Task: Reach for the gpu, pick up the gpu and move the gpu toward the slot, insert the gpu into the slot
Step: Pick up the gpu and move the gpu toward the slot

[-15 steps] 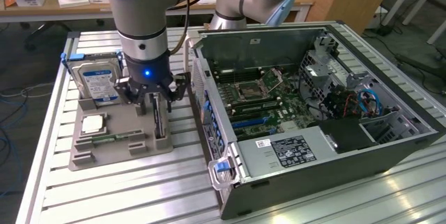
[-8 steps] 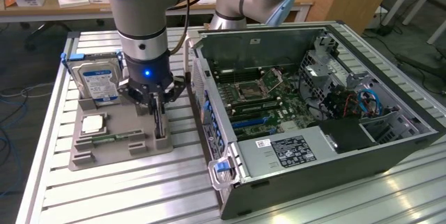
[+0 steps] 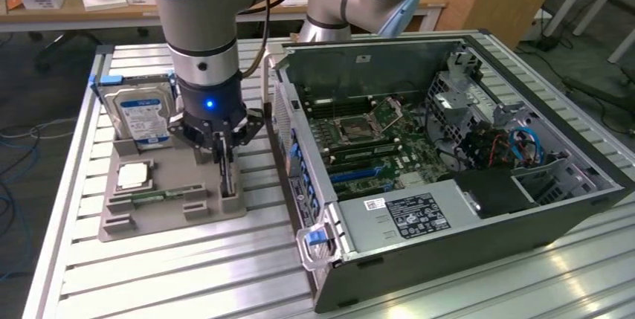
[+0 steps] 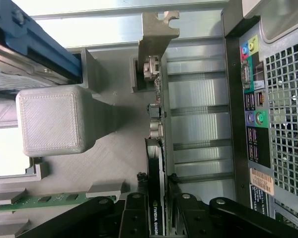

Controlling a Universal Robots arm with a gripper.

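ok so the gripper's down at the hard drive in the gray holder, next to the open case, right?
Not the hard drive. The gripper is down at the gpu, which stands on edge in the gray holder next to the open case. The hard drive stands apart from it. The wrist view shows this.

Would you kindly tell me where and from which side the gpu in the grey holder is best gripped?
Take the gpu by its upper long edge, straight down from above, pinching across its two flat faces. It stands on edge in the grey holder, thin side up, with the metal bracket at one end, so mid-card seems safest.
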